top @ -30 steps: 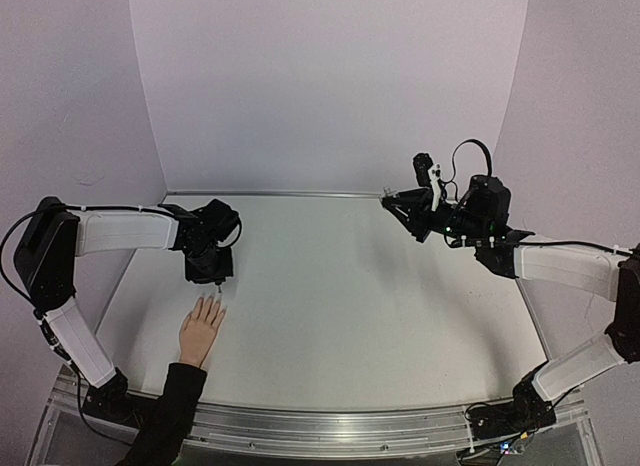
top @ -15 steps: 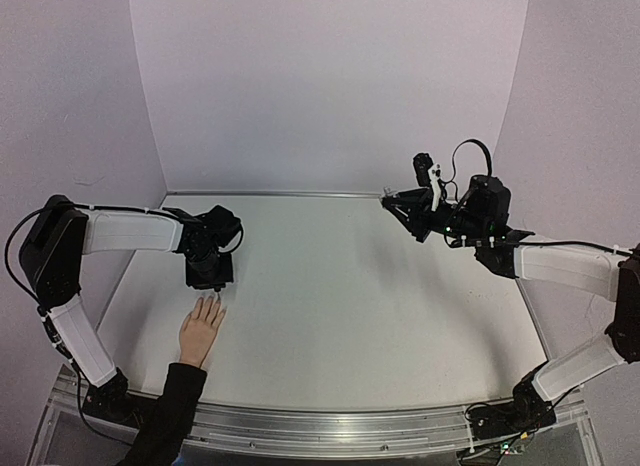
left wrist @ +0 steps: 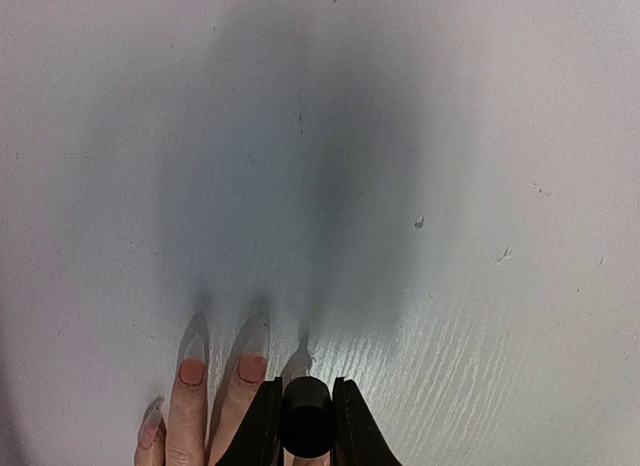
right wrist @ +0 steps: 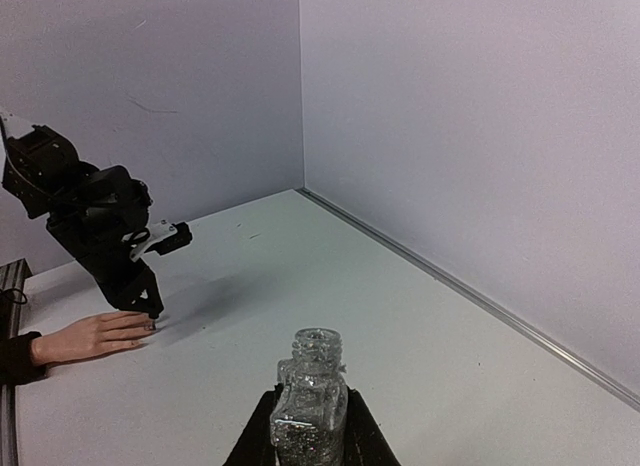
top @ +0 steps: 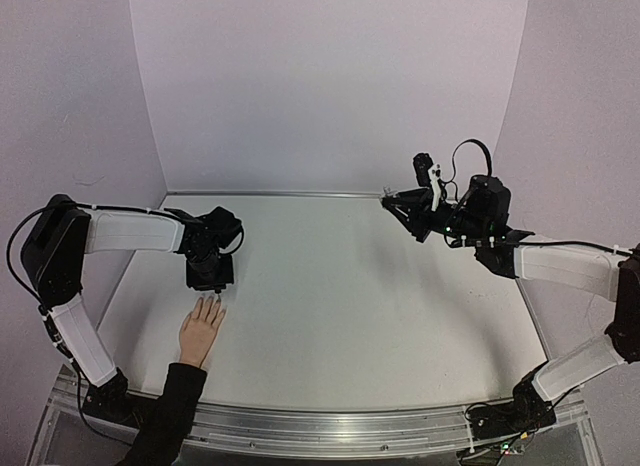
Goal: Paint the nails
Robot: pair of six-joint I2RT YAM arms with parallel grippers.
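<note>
The left hand (left wrist: pixel 306 391) is pinched shut on a small round black cap (left wrist: pixel 306 431). Its slim dark jaws sit right beside and above the nails (left wrist: pixel 252 367), tapered ovals coated dusty pink on pale peach fingers (left wrist: pixel 185 431) that lie flat on the matte white, faintly grained bench (left wrist: pixel 470 136). Well apart from it, the right hand (right wrist: pixel 308 436) clamps a squarish clear bottle (right wrist: pixel 310 386) of glittery, silver-flecked glass with an open ridged neck.

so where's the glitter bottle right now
Right wrist view, bottom centre: the open glitter bottle is clamped in the right gripper, raised over the far right of the table, away from the hand on the left.
</note>
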